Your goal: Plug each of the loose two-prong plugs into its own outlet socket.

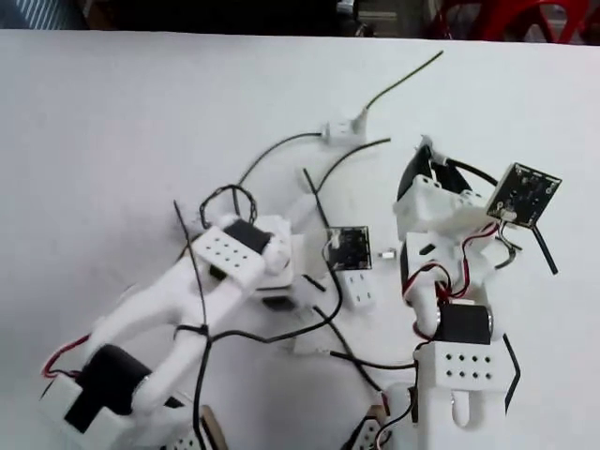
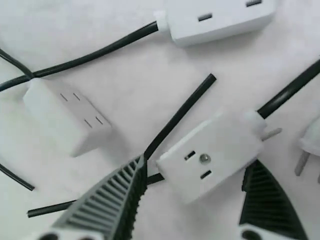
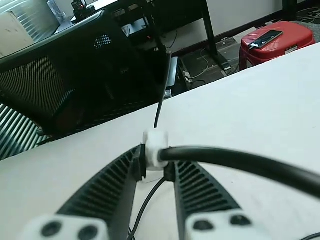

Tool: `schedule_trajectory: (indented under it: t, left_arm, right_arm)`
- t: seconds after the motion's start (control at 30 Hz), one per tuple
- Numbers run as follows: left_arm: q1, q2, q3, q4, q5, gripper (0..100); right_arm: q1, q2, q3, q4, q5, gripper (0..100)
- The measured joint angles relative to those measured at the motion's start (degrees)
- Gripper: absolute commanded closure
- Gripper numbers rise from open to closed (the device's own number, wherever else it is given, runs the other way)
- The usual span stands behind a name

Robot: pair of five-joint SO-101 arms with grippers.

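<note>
My left fingers (image 2: 112, 200) stand spread apart on either side of a white outlet socket (image 2: 207, 160) that lies on the table (image 2: 145, 70). My right fingers (image 3: 112, 190) are clamped on a white plug (image 3: 155, 147), and its black cord (image 3: 240, 162) runs out to one side.

The high view looks down from well above the table (image 1: 112, 112), taking in both arms. The left wrist view sits behind the left gripper (image 2: 200, 167) and faces straight down, very near, onto the socket block (image 2: 220, 145) between its fingers (image 2: 112, 200), a patch the high view also covers. The right wrist view looks almost level along the right gripper (image 3: 156, 159), past the plug (image 3: 155, 145) pinched at its tips, to the table's far edge, which the high view shares.
</note>
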Motion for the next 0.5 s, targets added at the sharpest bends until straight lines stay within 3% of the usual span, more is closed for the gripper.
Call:
schedule_trajectory:
  t: [0.17, 0.33, 0.5]
  left_arm:
    - [0.0, 3.4, 0.0, -5.7, 3.3, 72]
    - [0.5, 4.8, -0.1, -6.7, 4.0, 84]
    - [-0.6, 5.2, -0.8, -7.5, 4.1, 78]
  right_arm:
    - [0.0, 0.0, 0.0, 0.0, 0.0, 98.1]
    - [0.0, 0.0, 0.0, 0.0, 0.0, 98.1]
    - [0.0, 0.0, 0.0, 0.0, 0.0, 98.1]
